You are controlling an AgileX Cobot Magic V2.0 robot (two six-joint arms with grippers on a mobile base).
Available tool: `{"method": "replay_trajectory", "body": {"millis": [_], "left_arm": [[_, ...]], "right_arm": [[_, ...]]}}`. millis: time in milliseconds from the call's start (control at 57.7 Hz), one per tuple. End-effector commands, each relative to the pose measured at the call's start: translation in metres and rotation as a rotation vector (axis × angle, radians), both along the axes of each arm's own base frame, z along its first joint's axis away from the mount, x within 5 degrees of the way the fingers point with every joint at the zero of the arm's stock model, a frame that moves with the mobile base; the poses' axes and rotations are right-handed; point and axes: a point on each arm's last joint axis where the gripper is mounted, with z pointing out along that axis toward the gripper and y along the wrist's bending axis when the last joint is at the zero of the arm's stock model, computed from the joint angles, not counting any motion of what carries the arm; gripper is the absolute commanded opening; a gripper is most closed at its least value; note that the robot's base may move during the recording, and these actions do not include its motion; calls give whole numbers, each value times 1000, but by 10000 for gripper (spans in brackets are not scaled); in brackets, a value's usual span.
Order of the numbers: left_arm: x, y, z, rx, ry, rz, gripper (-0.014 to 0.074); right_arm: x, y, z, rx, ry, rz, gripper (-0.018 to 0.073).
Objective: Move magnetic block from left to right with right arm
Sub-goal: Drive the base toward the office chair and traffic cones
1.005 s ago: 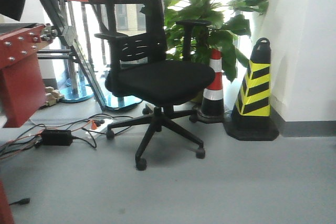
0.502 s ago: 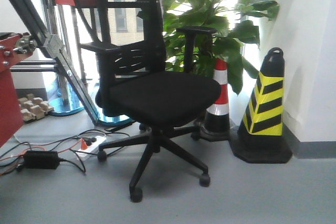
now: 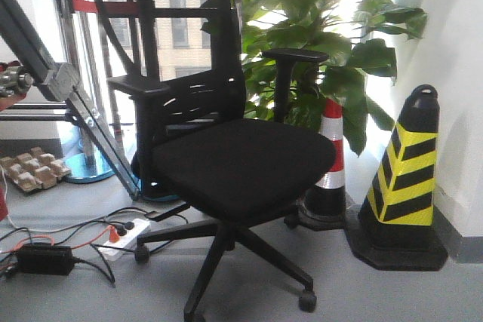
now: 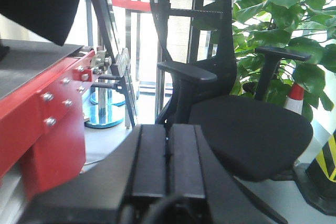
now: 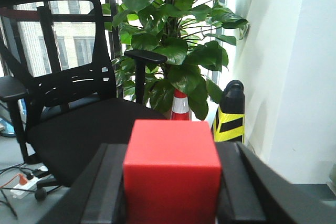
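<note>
The magnetic block (image 5: 171, 171), a plain red cube, fills the lower middle of the right wrist view. My right gripper (image 5: 171, 153) is shut on it, a black finger (image 5: 113, 182) pressed against each side. In the left wrist view my left gripper (image 4: 168, 129) is shut, its two black fingers (image 4: 151, 156) lying flat against each other with nothing between them. Neither gripper nor the block appears in the front view.
A black office chair (image 3: 226, 156) stands straight ahead, with a leafy plant (image 3: 332, 43) behind it. A yellow-black cone (image 3: 404, 186) and a red-white cone (image 3: 330, 156) stand by the white wall at right. Cables and a power strip (image 3: 124, 235) lie on the floor. A red frame (image 4: 47, 114) is at left.
The front view has drawn closer to the chair: the chair looms larger, and the red frame at left has slid out of view.
</note>
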Motion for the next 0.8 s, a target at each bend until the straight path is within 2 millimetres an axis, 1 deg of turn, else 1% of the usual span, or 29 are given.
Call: {"method": "replay_trajectory", "body": {"millis": [0, 780], "left_arm": [[-1, 0, 5, -13, -84, 4, -126], [-1, 0, 5, -13, -84, 4, -126]], "right_arm": [[-1, -1, 18, -11, -111, -12, 318], [-1, -1, 18, -11, -111, -12, 318]]}}
